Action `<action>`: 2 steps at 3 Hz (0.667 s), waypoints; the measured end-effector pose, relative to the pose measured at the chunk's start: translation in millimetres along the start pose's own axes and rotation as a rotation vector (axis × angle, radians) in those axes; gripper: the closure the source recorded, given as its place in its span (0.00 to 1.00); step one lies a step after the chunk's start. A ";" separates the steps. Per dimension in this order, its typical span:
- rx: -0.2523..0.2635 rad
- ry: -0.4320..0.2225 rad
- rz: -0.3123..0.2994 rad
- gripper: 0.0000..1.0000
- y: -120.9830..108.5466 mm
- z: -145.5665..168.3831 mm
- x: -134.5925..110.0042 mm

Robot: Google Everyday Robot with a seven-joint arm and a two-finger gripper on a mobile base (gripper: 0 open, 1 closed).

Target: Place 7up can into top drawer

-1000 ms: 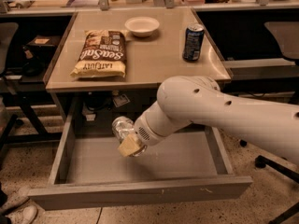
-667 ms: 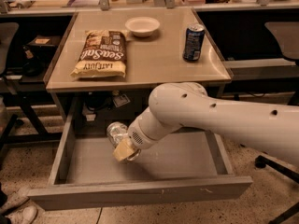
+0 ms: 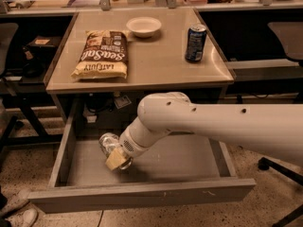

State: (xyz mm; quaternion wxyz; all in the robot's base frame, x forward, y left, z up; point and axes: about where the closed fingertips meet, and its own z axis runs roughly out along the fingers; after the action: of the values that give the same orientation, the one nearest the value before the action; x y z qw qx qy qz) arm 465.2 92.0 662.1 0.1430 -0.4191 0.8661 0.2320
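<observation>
Your gripper (image 3: 117, 159): inside the open top drawer (image 3: 142, 195), jaws clamped on the 7up can (image 3: 108, 142). Remaining, likely: lower, release.

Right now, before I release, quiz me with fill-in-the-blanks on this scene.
1. The top drawer is ____, not shut.
2. The gripper, fingers closed on the 7up can, is inside the ____.
3. On the desk, a white ____ sits between the chip bag and the dark blue can.
Missing: open; drawer; bowl.
</observation>
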 end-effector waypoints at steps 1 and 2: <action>-0.029 0.009 0.005 1.00 4.0 14.9 0.8; -0.033 0.011 0.006 0.86 4.5 17.0 1.0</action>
State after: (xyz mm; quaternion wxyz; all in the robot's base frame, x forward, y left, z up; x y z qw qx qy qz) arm 461.9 102.6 648.4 0.1307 -0.4201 0.8642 0.2442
